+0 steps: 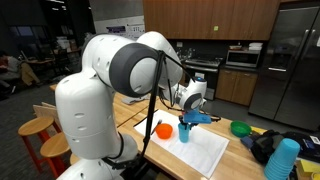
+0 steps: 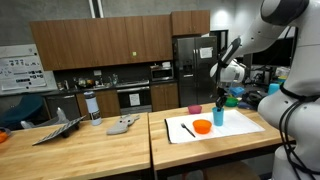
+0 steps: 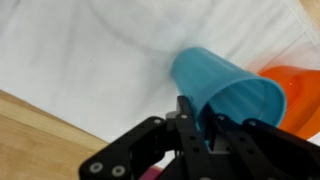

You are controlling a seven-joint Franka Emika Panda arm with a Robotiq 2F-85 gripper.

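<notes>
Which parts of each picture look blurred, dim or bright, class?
Wrist view: the blue cup and gripper are soft, the white cloth brightly lit. In an exterior view the robot arm looms large and close; in both exterior views the kitchen cabinets behind look dimmer.

No legible text, brand or no. in any view. Wall poster (image 2: 12,72) at the edge of an exterior view carries print and diagrams, but too small and blurred to read; pale board (image 1: 122,30) on the rear wall in an exterior view is likewise illegible. Blue cup (image 3: 225,85) in wrist view: plain surface, no marking made out.
</notes>
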